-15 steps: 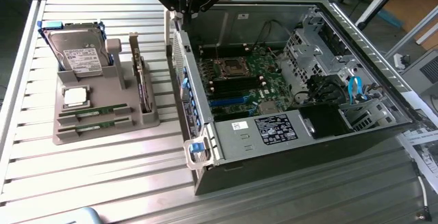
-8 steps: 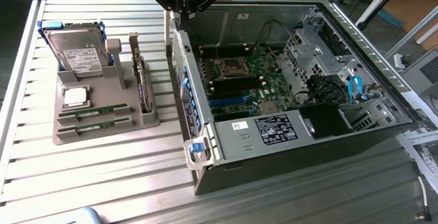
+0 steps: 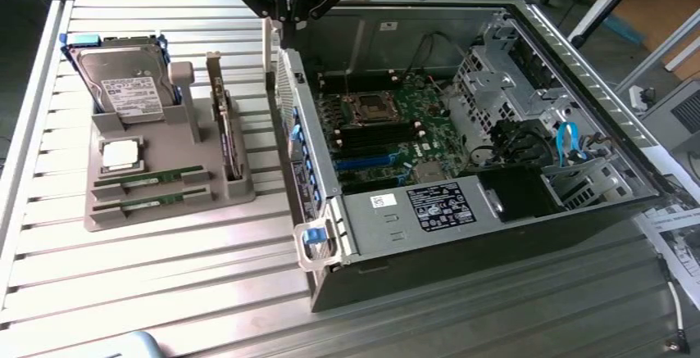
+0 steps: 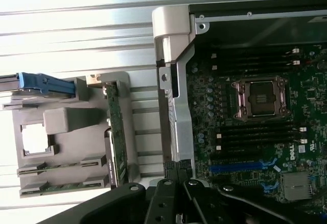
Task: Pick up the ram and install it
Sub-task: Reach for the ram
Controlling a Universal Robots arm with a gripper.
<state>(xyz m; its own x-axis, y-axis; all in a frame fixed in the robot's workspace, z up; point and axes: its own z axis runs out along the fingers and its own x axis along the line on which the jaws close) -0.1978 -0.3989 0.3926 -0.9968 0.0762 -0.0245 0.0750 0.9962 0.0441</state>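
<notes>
Your nearer ram stands on its long edge in a slot of the gray holder, with the farther ram, 1 of 2 alike, just beside it on the side away from the gripper. Both are well apart from the gripper, beyond the upright expansion card. The gripper's fingers are pressed together, and it hangs over the side wall of the open computer case. The motherboard with its CPU socket lies on the gripper's other side.
</notes>
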